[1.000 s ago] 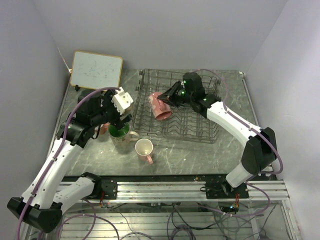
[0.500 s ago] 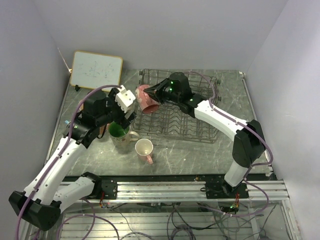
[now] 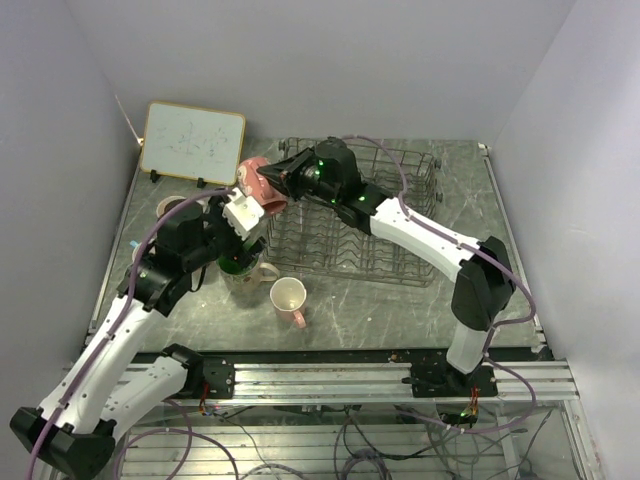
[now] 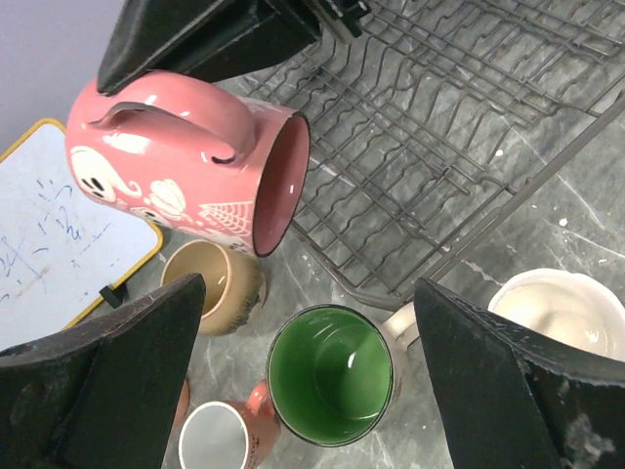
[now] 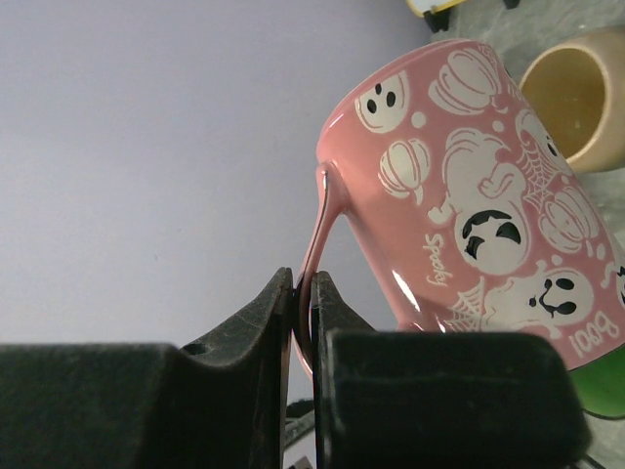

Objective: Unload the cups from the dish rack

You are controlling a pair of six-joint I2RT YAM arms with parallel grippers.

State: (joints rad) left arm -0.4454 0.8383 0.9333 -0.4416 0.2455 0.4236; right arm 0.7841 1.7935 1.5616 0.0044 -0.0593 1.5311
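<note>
Your right hand [image 5: 301, 285] is pinched tight on the thin handle of the pink ghost-and-pumpkin mug [image 5: 469, 186]. The mug hangs on its side in the air, at the upper left of the left wrist view, just past the left end of the dish rack [image 3: 400, 235]. Your left hand [image 4: 308, 293] is spread wide and grips nothing. It hovers over the green-lined mug [image 4: 327, 376], which stands upright on the desk [image 3: 400, 300]. A tan mug [image 4: 210, 283], a salmon mug [image 4: 220, 435] and a cream mug [image 4: 557, 313] stand near it, all outside the rack.
</note>
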